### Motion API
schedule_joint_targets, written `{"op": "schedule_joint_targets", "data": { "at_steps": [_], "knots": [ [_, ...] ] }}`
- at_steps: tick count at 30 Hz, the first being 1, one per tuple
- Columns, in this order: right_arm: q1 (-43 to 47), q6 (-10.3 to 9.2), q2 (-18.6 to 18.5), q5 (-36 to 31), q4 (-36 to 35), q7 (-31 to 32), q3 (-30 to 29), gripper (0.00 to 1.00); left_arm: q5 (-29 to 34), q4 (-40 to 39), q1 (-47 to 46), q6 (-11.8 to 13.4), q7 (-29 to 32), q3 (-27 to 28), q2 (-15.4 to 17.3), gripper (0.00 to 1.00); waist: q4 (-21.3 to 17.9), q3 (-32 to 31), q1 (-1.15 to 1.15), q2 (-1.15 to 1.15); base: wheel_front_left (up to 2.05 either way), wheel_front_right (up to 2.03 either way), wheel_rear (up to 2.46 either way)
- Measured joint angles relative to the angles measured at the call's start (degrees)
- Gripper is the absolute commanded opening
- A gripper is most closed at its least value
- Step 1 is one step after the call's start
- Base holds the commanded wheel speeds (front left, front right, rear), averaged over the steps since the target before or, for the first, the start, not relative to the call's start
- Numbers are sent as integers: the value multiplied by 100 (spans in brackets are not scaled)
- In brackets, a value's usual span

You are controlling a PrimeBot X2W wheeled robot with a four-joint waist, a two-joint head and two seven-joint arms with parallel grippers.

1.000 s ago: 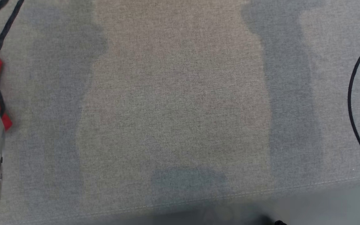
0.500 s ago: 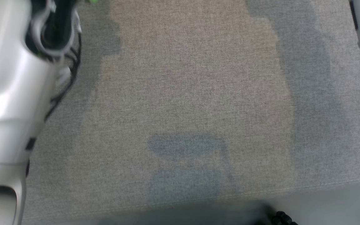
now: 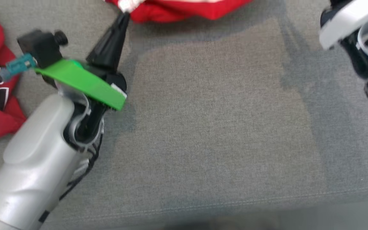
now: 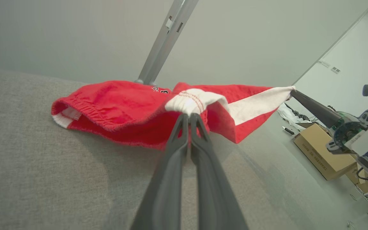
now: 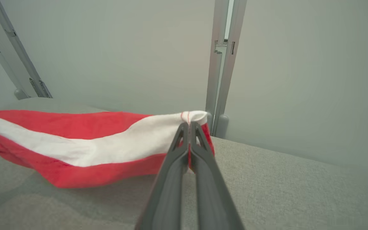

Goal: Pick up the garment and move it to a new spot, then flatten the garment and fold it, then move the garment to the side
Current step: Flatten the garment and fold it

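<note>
grey woven fabric surface (image 3: 222,127), pale plain wall (image 5: 123,48), upright metal frame post (image 5: 224,64), cardboard boxes (image 4: 321,153) beyond its edge

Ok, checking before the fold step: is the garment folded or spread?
Not folded: garment stretched between left gripper and right gripper.

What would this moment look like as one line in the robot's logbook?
garment: red-and-white, held stretched over grey surface | left gripper: shut on garment | right gripper: shut on garment | fold: not yet
</note>
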Motion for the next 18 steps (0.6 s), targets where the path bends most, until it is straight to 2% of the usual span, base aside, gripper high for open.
{"op": "schedule_joint_targets", "data": {
  "at_steps": [4,9,12,18],
  "knots": [
    [773,0,-114,94,-320,254,9,0,-216,-24,515,0,-15,-216,56,0,24,-360,0,0,0,0,0],
    [1579,1,-523,271,-990,680,564,0,-481,-19,1167,0,67,-485,250,0,33,-819,0,0,0,0,0],
    [1983,1,-798,467,-1212,938,738,0,-483,53,1490,0,31,-625,271,0,27,-1089,0,0,0,0,0],
    [2750,1,-1049,961,-1585,1399,822,0,-521,108,2118,34,-68,-757,247,0,10,-1610,0,0,0,0,0]
  ]
}}
